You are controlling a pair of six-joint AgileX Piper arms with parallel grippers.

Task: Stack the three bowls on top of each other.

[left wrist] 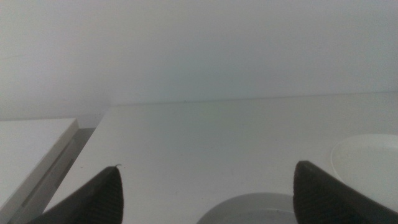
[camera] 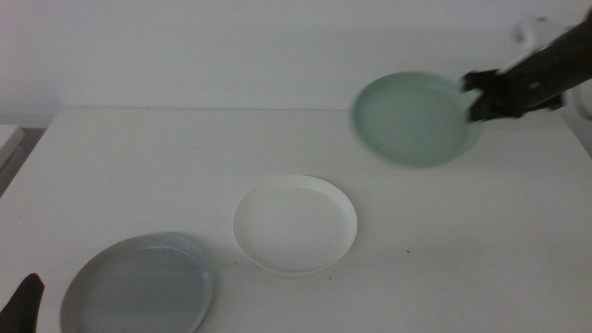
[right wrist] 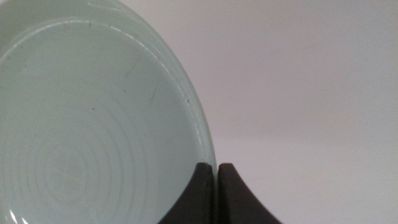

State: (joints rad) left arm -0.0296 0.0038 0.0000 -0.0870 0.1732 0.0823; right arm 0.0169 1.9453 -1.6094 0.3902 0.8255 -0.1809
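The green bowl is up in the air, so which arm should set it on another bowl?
Probably the right: its end effector grips the green bowl; the left end effector waits, open.

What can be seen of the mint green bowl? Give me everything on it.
The mint green bowl is a shallow, round, plate-like dish with a low rim, smooth and glossy like glazed ceramic or plastic; the right wrist view shows faint concentric rings and a few fine scratches inside. It is lifted off the table, tilted with its inside toward the camera, at the far right. The right gripper holds it by its right rim, jaws pinched shut on the edge. Nothing else touches it; it is blurred in the middle view.
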